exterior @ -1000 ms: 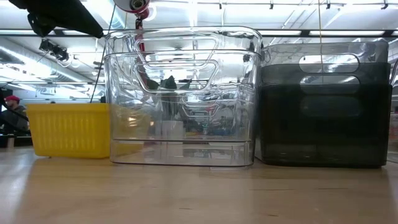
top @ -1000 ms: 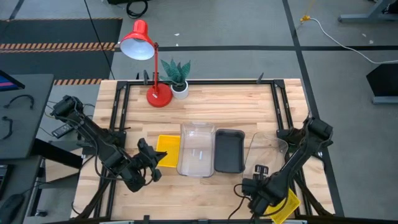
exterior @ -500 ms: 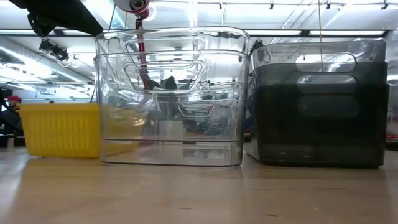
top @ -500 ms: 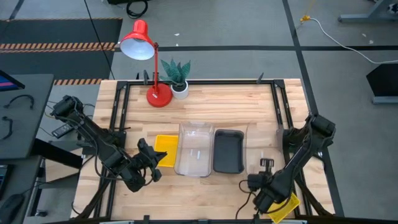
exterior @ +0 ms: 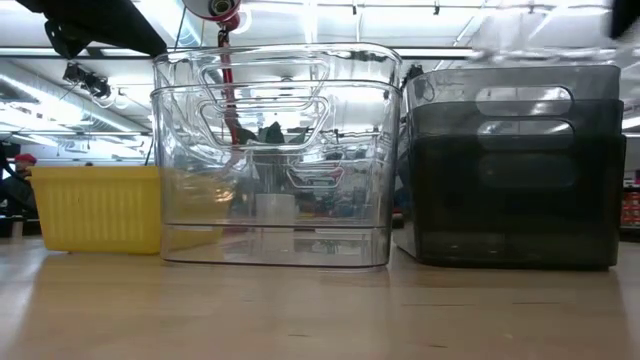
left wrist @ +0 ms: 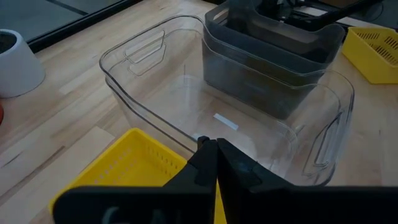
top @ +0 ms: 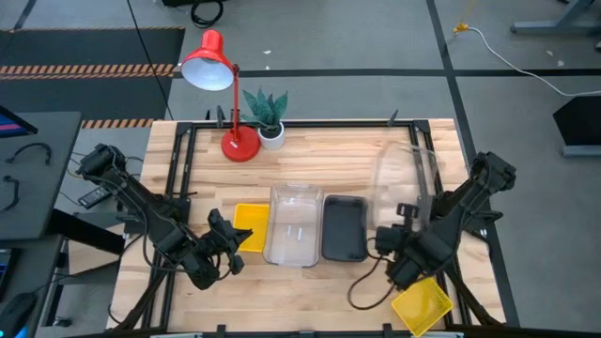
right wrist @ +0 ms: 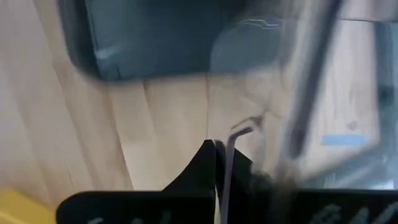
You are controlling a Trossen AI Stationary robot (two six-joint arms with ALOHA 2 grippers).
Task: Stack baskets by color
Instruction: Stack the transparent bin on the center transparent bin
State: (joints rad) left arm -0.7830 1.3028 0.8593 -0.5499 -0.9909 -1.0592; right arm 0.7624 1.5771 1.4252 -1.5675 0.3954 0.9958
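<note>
A pale wooden desk (top: 310, 150) with a black frame stands on a grey floor (top: 357, 38) crossed by dark lines. At the desk's upper left sit a red lamp (top: 211, 64) and a small potted plant (top: 267, 115). A white cable (top: 526, 66) trails across the upper right. Ceiling strip lights (exterior: 300, 8) glow in the low view.

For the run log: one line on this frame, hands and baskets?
right hand: shut on clear basket, lifted | left hand: shut, by yellow basket | grey baskets: nested

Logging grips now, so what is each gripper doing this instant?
Left gripper: closed, holding nothing, beside the yellow basket.
Right gripper: closed on the rim of a clear basket, lifted above the table.
</note>
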